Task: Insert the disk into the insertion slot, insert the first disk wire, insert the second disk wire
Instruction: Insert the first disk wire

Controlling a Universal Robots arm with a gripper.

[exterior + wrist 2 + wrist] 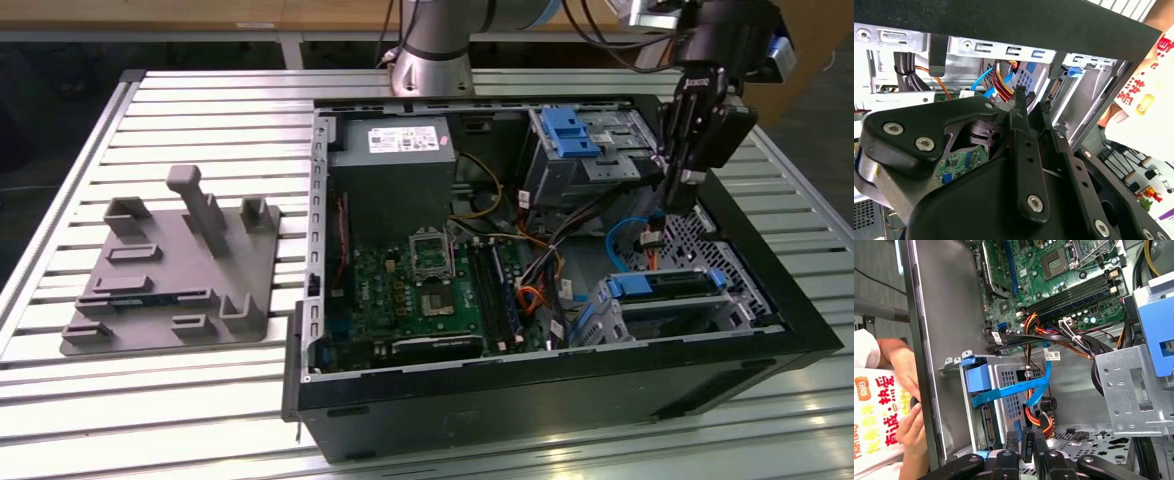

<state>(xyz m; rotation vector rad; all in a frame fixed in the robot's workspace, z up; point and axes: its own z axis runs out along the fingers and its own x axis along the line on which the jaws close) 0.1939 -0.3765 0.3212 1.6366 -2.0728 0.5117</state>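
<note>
Exterior view: an open computer case lies on a slatted table, with a grey moulded fixture beside it toward the exterior view's left. The gripper reaches down into the case near its far wall on the exterior view's right, between the upper bay with a blue latch and the insertion slot. The disk sits inside that slot, its blue carrier showing at both ends, and the green motherboard lies well apart from it. In the second wrist view, the gripper points its two dark fingertips at a tangle of cables, a blue cable and red, yellow and orange wires, in front of the silver chassis wall. In the first wrist view, the gripper has its fingers drawn close on a black plug, from which the coloured wires rise; the plug hangs just beside the perforated insertion slot, across which the blue cable runs. Outside the case wall, a person in a printed white shirt has their hands together.
</note>
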